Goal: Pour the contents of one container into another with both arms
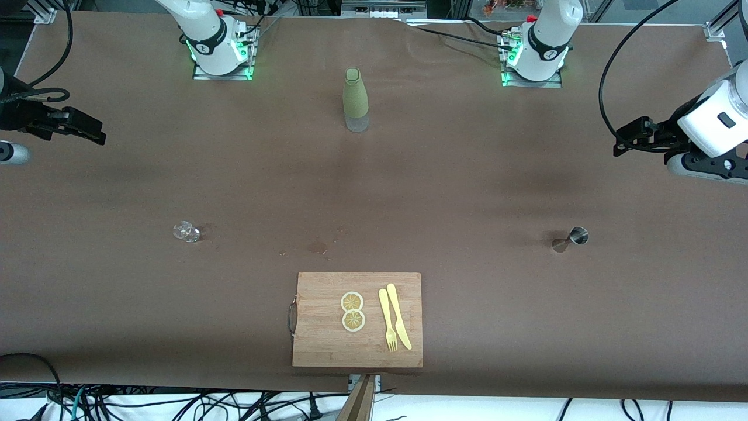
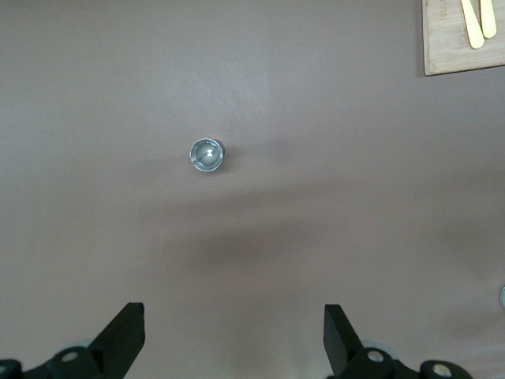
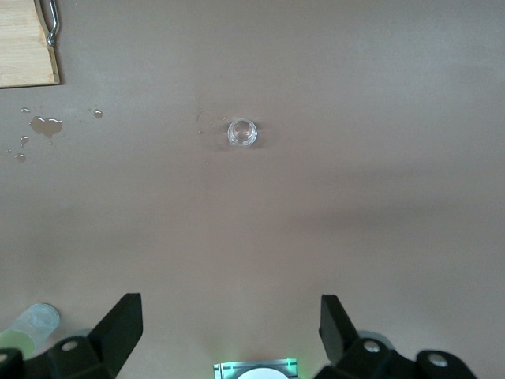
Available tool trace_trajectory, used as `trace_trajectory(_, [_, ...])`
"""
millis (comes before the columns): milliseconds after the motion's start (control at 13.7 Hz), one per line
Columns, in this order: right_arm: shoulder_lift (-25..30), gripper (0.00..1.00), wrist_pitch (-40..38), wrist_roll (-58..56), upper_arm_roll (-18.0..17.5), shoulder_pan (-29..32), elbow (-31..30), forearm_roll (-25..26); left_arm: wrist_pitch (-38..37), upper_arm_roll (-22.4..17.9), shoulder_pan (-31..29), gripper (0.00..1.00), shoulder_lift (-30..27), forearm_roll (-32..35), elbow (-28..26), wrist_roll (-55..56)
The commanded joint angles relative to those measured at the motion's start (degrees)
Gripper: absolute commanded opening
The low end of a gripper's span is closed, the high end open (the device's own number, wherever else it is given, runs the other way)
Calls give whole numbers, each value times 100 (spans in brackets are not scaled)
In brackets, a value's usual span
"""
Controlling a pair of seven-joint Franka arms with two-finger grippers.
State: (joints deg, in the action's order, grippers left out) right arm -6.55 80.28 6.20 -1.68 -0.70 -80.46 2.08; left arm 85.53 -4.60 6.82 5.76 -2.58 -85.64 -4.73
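Inspecting both ends of the table, I find the left gripper [image 2: 229,343] hanging high with its fingers spread wide and empty, the steel jigger [image 2: 207,154] standing upright on the brown table cover [image 1: 444,187] ahead of its fingertips, well apart from them. The right gripper [image 3: 229,339] is likewise wide and empty, with the clear glass cup [image 3: 242,132] ahead of it on the cover. I judge the jigger light, rigid and slick; its narrow waist is the sound place to pinch, since the flared cones above and below would check any slip. The cup I judge fragile and slippery, best taken low across its faceted wall with modest force. The front view shows the jigger's hourglass profile [image 1: 571,238] and the olive-green bottle [image 1: 356,99] between the arm bases. The left wrist view shows straight into the jigger's bowl. The right wrist view shows spilled droplets [image 3: 46,125] near the cutting board [image 3: 24,47].
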Motion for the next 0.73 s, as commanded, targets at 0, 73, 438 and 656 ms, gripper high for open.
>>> trace_trajectory(0, [31, 100, 41, -31, -26, 44, -31, 56, 26, 90, -67, 100, -84, 100, -76, 7])
trace_trajectory(73, [31, 100, 41, -22, -26, 44, -40, 56, 26, 90, -67, 100, -84, 100, -84, -2])
trace_trajectory(438, [31, 100, 41, -22, -26, 35, -40, 64, 43, 90, -111, 100, -66, 91, -76, -2])
trace_trajectory(656, [31, 100, 41, -31, -26, 44, -40, 64, 43, 90, -111, 100, -66, 91, -111, -2])
